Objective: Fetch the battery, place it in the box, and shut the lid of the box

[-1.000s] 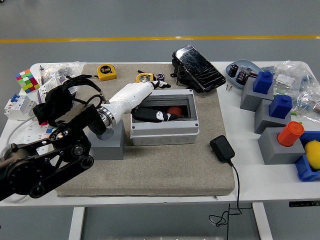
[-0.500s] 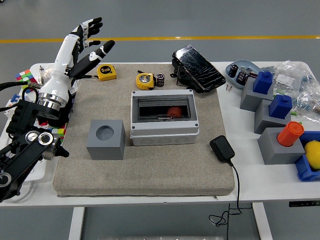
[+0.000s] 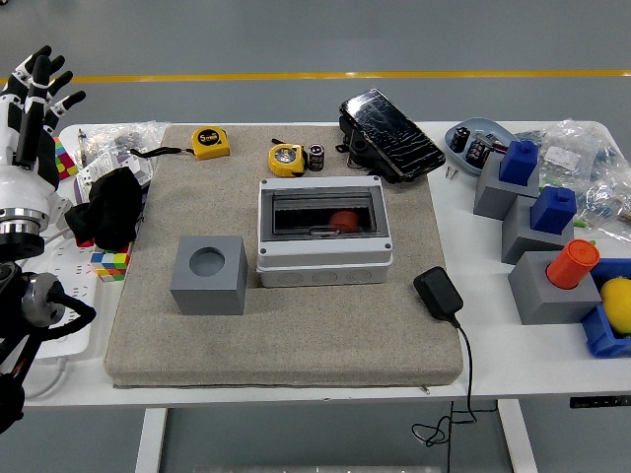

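The grey box [image 3: 323, 258] stands in the middle of the felt mat [image 3: 296, 335]. Its smoky clear lid [image 3: 320, 210] lies down flat over it. A red round object [image 3: 343, 219] shows through the lid; I cannot tell what it is. A small black cylindrical battery [image 3: 316, 156] stands behind the box, beside a yellow tape measure [image 3: 286, 158]. My left hand [image 3: 39, 84] is raised at the far left edge, well away from the box, fingers spread and empty. My right arm is out of view.
A grey cube with a round hole [image 3: 208, 275] stands left of the box. A black charger [image 3: 438, 293] with its cable lies to the right. A black case [image 3: 389, 135] lies behind. Grey blocks with blue and orange pegs [image 3: 552, 236] crowd the right side.
My left hand has lifted off the box, swung left and risen to the table's left edge. The box lid still lies down over the box.
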{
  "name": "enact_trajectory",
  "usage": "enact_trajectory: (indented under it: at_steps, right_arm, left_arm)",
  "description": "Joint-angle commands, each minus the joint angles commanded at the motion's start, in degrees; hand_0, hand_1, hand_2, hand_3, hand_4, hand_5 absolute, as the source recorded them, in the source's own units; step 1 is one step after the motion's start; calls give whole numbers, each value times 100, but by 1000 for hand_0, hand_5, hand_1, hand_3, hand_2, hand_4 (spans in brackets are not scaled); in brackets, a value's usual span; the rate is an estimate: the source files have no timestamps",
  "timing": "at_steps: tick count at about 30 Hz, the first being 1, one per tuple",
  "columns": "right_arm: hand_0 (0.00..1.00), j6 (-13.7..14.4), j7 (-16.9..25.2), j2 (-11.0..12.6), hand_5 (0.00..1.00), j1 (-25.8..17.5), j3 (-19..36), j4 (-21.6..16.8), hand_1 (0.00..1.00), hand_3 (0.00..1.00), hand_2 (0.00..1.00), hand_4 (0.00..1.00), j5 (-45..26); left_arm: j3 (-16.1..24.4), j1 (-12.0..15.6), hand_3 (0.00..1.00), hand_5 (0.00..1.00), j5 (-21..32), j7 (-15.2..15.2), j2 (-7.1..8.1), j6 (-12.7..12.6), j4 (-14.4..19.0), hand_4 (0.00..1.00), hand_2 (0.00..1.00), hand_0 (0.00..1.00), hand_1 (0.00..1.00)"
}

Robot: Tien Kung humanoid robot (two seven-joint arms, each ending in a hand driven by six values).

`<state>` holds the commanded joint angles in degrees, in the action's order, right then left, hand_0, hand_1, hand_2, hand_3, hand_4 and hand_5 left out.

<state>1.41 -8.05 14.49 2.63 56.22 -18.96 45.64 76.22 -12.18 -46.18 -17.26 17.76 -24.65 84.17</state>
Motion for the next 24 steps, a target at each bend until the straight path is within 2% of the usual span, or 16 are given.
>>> enact_trajectory:
  at_steps: [12,17,21,24]
  right_arm:
    - [647,15,6,32,553,68,-4,29,676,630,690,987,3]
    - [647,19,8,29,553,125,11,32,679,630,689,987,-5]
    - [647,3,3,-7,553,358,-136,107,679,630,689,987,-104]
    - [647,-6,-6,25,553,413,-322,96,679,630,689,988,-149]
  left_arm:
    - [433,241,777,702,33,-114,-36,11,112,998,779,578,768]
    - [491,251,776,696,39,-146,-46,14,171,998,777,569,765]
    - [545,115,776,696,63,-186,-37,14,181,998,777,569,765]
    - [458,111,774,695,66,-207,25,21,219,998,773,566,748]
